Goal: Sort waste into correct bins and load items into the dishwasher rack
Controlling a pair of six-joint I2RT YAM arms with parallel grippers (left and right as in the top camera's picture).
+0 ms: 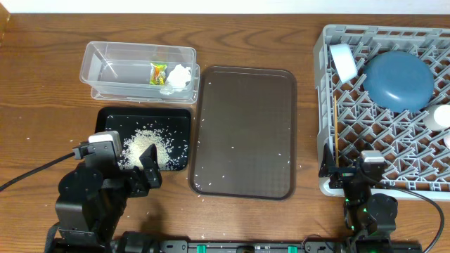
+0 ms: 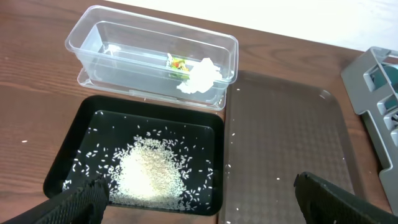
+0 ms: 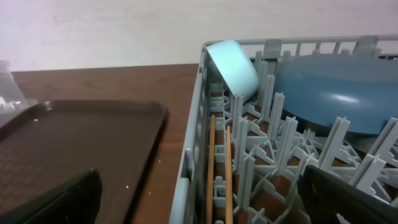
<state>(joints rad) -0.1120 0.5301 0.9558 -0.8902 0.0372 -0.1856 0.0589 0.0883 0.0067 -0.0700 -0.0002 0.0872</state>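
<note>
The clear tub (image 1: 105,63) holds a crumpled white tissue (image 1: 179,76) and a yellow-green wrapper (image 1: 158,72). In front of it, the black tray (image 1: 107,118) carries a heap of rice (image 1: 144,151). My left gripper (image 1: 133,167) hangs open over the tray's near edge, its jaws wide apart with nothing between them (image 2: 199,205). The grey rack (image 1: 320,105) at the right holds the blue bowl (image 1: 398,79), the light-blue bowl (image 1: 344,62), a white cup (image 1: 441,116) and chopsticks (image 1: 336,133). My right gripper (image 1: 349,172) stands open and empty at the rack's near-left corner (image 3: 205,205).
A large brown serving tray (image 1: 245,130) lies between the black tray and the rack, with a few stray rice grains on it. More grains dot the wooden table near both trays. The rack's side wall (image 3: 193,162) rises directly under my right jaws.
</note>
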